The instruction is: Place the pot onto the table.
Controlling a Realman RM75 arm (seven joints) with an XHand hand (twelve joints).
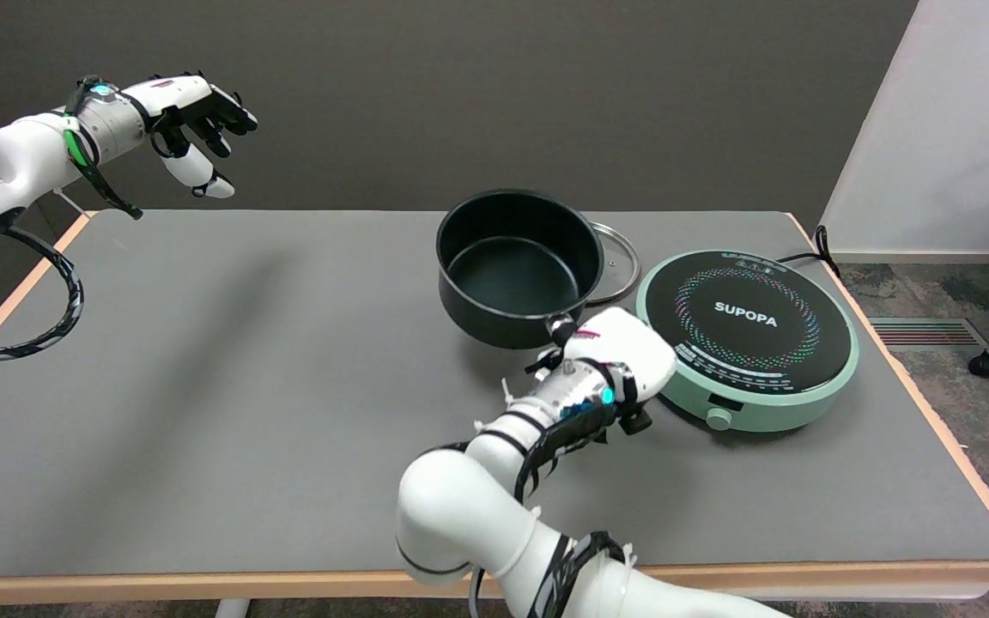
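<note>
In the head view, the black pot (518,266) is just above the grey tabletop (203,386), near the middle and toward the far side, just left of the mint-green induction cooker (748,339). The pot is upright and open, with nothing visible inside it. The right robot hand (610,356) is at the pot's near right side, where its handle would be; its white back faces the camera and the fingers curl under toward the pot's wall, so whether they actually clasp the handle or only touch it cannot be told. The hand lies between the pot and the cooker, close to the cooker's near left rim. A glass lid (615,262) lies flat behind the pot's right side, partly hidden by it, between the pot and the cooker's far left edge. The cooker's black top reads SUPOPA, and a black cord (816,245) runs from its far side toward the table's right edge.
</note>
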